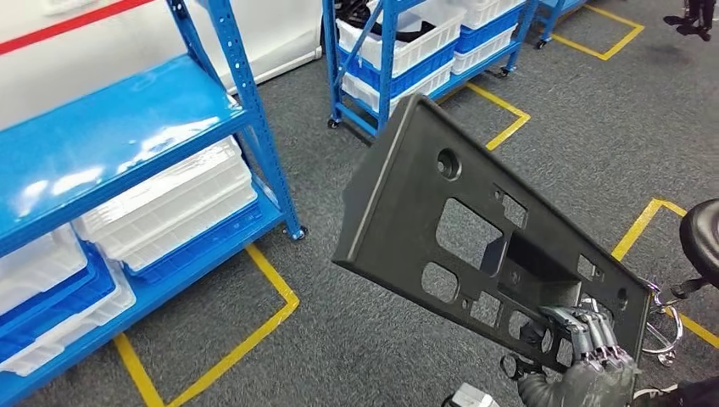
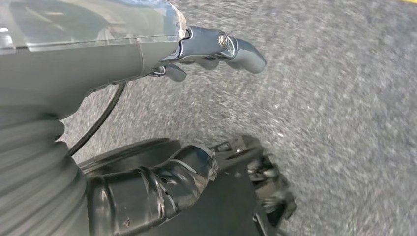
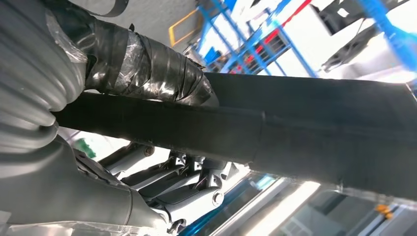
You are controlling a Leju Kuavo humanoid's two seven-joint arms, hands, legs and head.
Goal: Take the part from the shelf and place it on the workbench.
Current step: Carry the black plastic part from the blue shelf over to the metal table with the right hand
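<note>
The part (image 1: pixel 441 212) is a large flat dark grey panel with several cut-outs, tilted in the air over the grey floor. My right hand (image 1: pixel 585 356) grips it at its lower near corner, fingers wrapped over the edge. In the right wrist view the panel's dark edge (image 3: pixel 319 123) runs across the picture, clamped between the taped thumb (image 3: pixel 147 69) and the silver fingers (image 3: pixel 192 191). My left hand (image 2: pixel 98 54) hangs over the carpet with nothing in it, fingers apart from the thumb.
A blue shelf (image 1: pixel 246 110) with white crates (image 1: pixel 169 203) stands at the left. A second blue rack (image 1: pixel 386 51) with crates is behind the panel. Yellow tape (image 1: pixel 271 280) marks the floor. A black stool (image 1: pixel 704 237) stands at the right, and a person's feet (image 1: pixel 691 21) show far off.
</note>
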